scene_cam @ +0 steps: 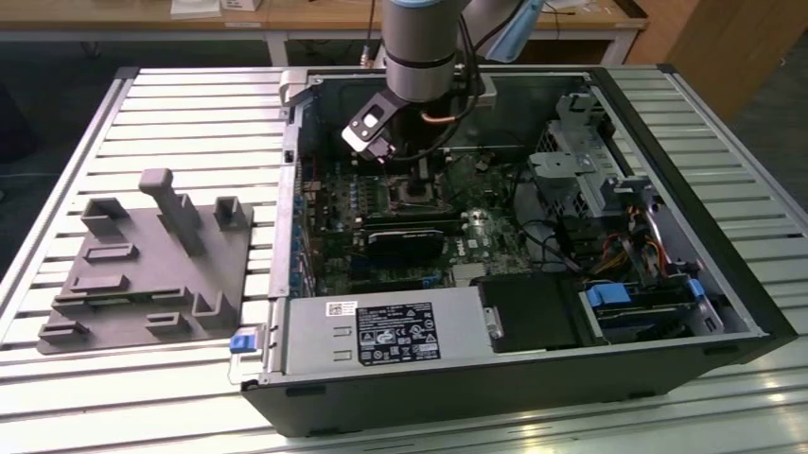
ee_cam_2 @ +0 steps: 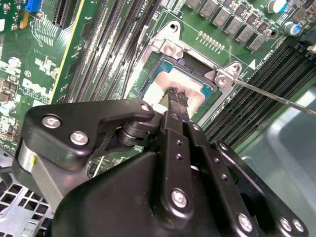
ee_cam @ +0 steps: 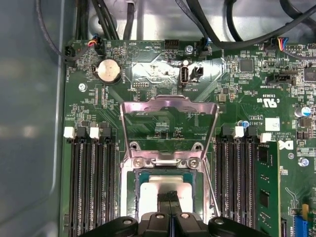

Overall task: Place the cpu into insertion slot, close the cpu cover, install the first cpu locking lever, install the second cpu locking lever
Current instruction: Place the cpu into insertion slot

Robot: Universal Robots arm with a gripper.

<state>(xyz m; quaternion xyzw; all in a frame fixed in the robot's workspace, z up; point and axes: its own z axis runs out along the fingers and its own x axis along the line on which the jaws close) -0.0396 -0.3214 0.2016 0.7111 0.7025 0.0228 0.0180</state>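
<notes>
The cpu (ee_cam: 148, 190), a pale silvery square with a green edge, lies flat in the insertion slot (ee_cam: 129, 197), whose silver rim sits among green board. The cpu cover (ee_cam: 170, 104) is swung open and stands back from the socket, with the board showing through its window. My gripper (ee_cam: 170, 197) is shut, its two thin black fingertips pressed together over the middle of the cpu (ee_cam_2: 190, 81); I cannot tell whether they touch it. A thin wire locking lever (ee_cam_2: 276, 97) sticks out free from the socket's corner. In the exterior view my gripper (scene_cam: 421, 180) hangs just over the socket (scene_cam: 417, 195).
Long black memory slots (ee_cam: 89, 182) (ee_cam: 237, 182) flank the socket on both sides. A coin battery (ee_cam: 107, 71) and cables lie beyond the open cover. The silver-grey labelled power-supply box (scene_cam: 378, 331) and drive cage (scene_cam: 588, 161) stand inside the case. A grey fixture plate (scene_cam: 146, 270) lies on the exterior view's left.
</notes>
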